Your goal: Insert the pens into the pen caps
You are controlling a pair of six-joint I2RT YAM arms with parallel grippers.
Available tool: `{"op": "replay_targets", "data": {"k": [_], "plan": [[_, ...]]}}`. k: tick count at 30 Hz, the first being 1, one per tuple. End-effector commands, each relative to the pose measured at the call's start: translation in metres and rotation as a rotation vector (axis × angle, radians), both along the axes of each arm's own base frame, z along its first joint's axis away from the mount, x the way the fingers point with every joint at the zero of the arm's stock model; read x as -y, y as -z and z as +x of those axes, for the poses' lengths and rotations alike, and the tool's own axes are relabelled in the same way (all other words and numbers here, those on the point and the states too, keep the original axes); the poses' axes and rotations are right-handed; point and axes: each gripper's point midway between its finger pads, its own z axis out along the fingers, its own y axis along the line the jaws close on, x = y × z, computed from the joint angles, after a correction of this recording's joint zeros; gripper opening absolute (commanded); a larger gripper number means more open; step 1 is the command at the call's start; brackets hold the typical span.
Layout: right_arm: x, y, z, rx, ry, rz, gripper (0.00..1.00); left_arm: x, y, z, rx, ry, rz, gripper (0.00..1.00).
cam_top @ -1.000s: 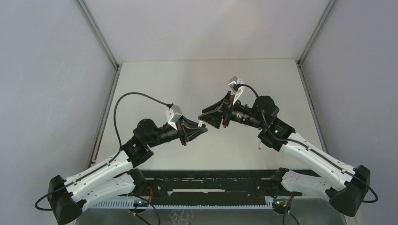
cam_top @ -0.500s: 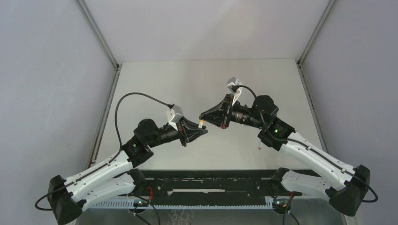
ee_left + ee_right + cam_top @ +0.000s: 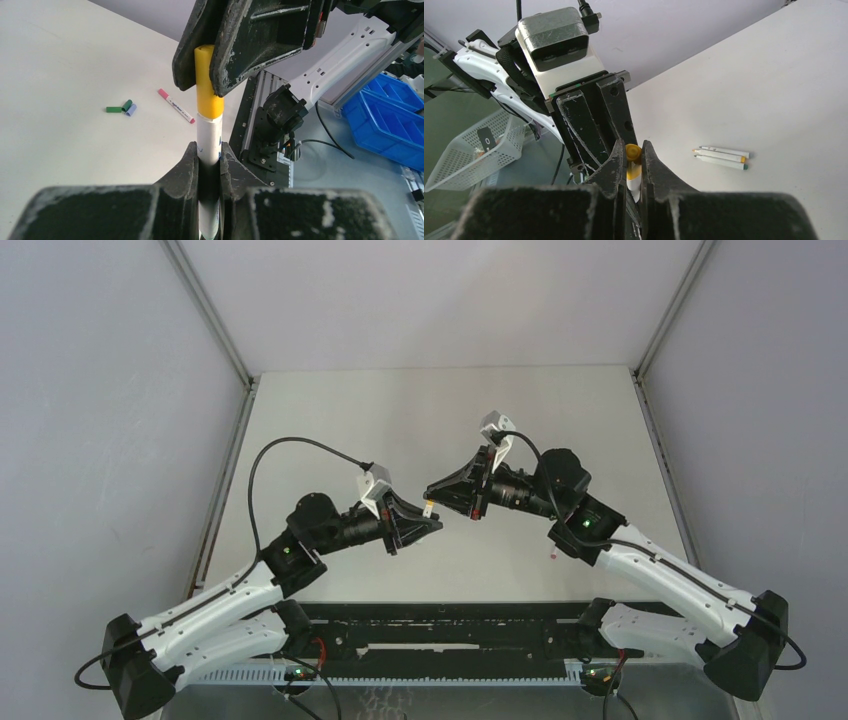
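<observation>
Left wrist | left gripper pinches white pen mid-barrel | right gripper, 12 o'clock, clamps yellow cap | likely light, rigid, slick

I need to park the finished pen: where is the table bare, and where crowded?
Bare: the far table beyond both grippers. Crowded: the middle, where left gripper and right gripper meet at the yellow cap; a pink-capped pen, green cap and blue cap lie on the right. Two more pens lie together.
</observation>
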Motion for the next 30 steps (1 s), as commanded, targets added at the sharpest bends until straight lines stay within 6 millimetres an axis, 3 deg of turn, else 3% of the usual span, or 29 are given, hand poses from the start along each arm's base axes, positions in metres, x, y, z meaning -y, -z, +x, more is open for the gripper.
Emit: {"op": "replay_targets", "data": {"k": [1,19,30], "plan": [[-0.008,0.057,-0.044,-0.187,-0.2,-0.132,0.0,-0.009,-0.096,-0.001,0.173,-0.024,-0.252,0.0],[-0.005,0.119,-0.085,-0.401,-0.33,-0.267,0.0,-0.029,-0.131,0.007,0.249,-0.061,-0.323,0.0],[-0.009,0.15,-0.101,-0.526,-0.344,-0.348,0.0,-0.036,-0.131,0.025,0.263,-0.144,-0.328,0.0]]}}
